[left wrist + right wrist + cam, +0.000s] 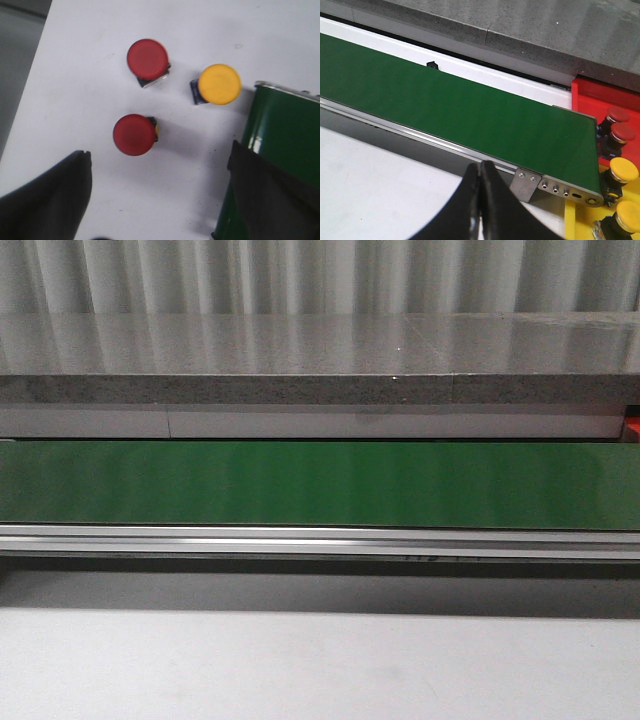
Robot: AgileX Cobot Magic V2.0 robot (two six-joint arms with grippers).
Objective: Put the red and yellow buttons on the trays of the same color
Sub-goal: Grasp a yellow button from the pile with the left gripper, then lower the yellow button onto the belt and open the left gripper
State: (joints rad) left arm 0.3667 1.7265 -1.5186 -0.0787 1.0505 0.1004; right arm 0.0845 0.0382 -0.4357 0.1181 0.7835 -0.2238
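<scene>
Corrugated grey sheeting backs the scene in the front view, above a speckled grey slab, and below that we see a long green conveyor belt running across on a silver rail, with pale table surface nearest the camera; neither arm shows in this view. From the left wrist we look down on the white table, where the left gripper has its two dark fingers spread wide with nothing between them. Ahead of the fingers stand three buttons: one red button closest to the gap, a second red button farther out, and a yellow button beside that one, toward the belt's end. All three are apart from each other and from the fingers. The green belt end lies partly behind one finger. From the right wrist we see the right gripper with its dark fingers pressed together, holding nothing we can make out. Beyond its tips runs the green belt, and past the belt's end sit a red tray carrying two red-capped buttons and a yellow tray carrying two yellow-capped buttons. We note the lower yellow one is cut by the frame edge.
</scene>
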